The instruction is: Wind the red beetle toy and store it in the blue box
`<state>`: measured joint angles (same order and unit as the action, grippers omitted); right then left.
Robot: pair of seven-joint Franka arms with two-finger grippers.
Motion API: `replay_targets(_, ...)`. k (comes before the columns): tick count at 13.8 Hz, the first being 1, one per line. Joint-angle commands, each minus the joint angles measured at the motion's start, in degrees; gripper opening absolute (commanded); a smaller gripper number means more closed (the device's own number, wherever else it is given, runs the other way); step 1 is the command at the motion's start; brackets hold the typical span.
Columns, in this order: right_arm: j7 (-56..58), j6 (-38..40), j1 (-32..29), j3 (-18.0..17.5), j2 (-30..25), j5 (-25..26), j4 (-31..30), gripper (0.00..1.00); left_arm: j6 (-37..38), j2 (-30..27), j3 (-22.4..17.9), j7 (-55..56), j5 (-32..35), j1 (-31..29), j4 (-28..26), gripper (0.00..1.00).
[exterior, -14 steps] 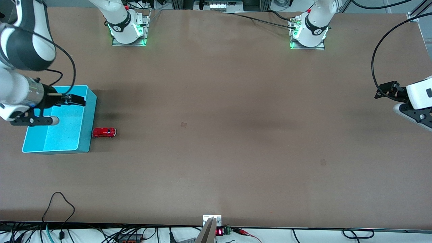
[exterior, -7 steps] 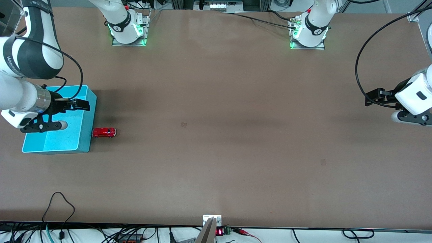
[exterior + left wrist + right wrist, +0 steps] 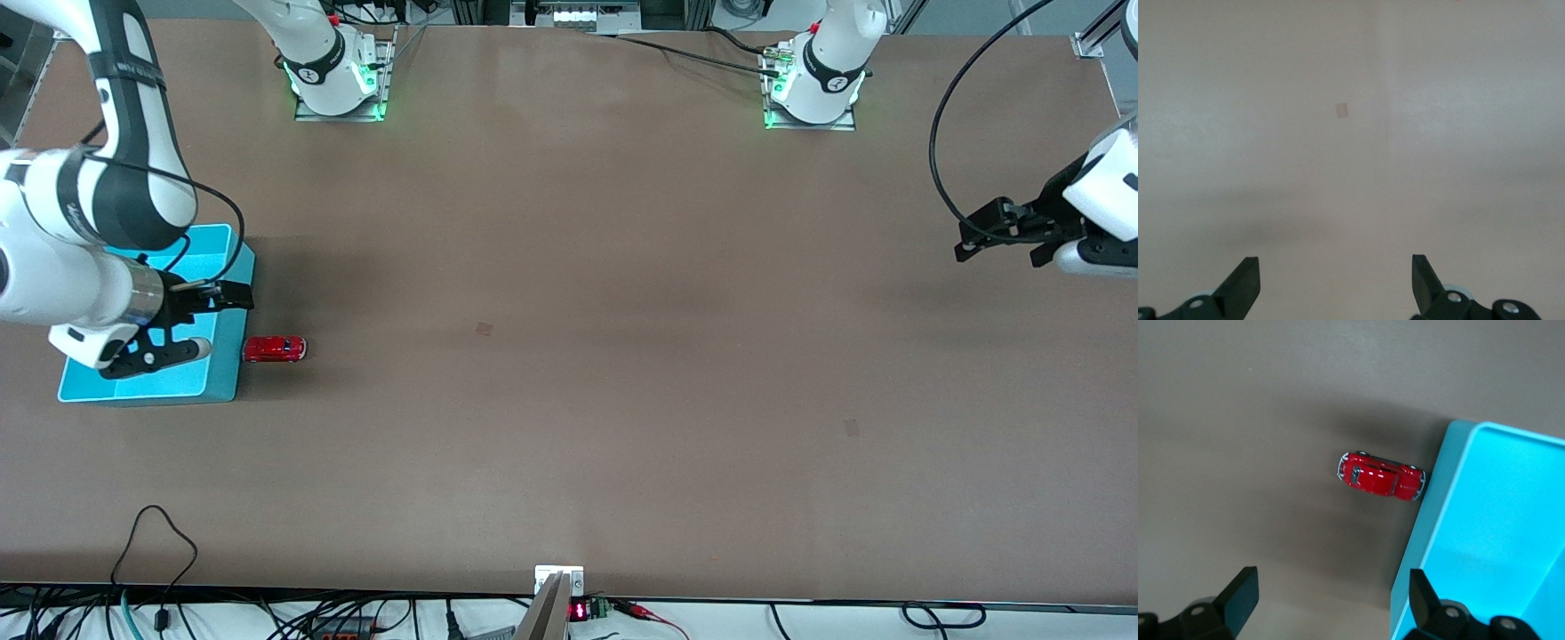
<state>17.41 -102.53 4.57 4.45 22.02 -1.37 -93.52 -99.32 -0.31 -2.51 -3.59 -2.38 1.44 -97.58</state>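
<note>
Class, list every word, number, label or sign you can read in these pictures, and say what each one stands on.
None can be read.
Red digits on the small display at the table edge nearest the front camera: too small to read.
Dark lettering on the right arm's band: blurred.
Round marks on both arm bases: too small to read.
Red beetle toy and blue box: no text visible.

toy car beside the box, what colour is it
Glossy red, with silvery bumpers. The toy car shows best in the right wrist view, close against the outer wall of the light-blue box.
</note>
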Motion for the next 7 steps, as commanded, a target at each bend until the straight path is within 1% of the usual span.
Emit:
replay_targets(1, 9.35, -1.27, -1.13, 0.03, 3.36, -2.31, 1.15, 1.00, 1.23, -0.84, -0.57, 0.51, 1.93, 0.76, -0.86, 1.00)
replay_targets(2, 15.14, -4.14, -2.27, 0.03, 4.34, -4.06, 0.28, 1.00, 1.41, -0.84, -0.57, 0.51, 1.94, 0.76, -0.95, 1.00)
replay_targets(4, 25.95, -10.73, -4.29, 0.03, 4.52, -4.07, -4.28, 1.00, 1.50, -0.84, -0.57, 0.43, 1.94, 0.76, -0.86, 1.00)
replay_targets(5, 33.32, -14.07, -5.43, -0.14, 4.78, -4.25, -6.65, 1.00, 1.59, -0.84, -0.57, 0.51, 1.94, 0.76, -0.86, 1.00)
replay_targets(7, 44.24, -20.58, -5.01, -0.23, 4.70, -3.99, -10.88, 1.00, 1.59, -0.84, -0.57, 0.51, 1.94, 0.76, -0.86, 1.00)
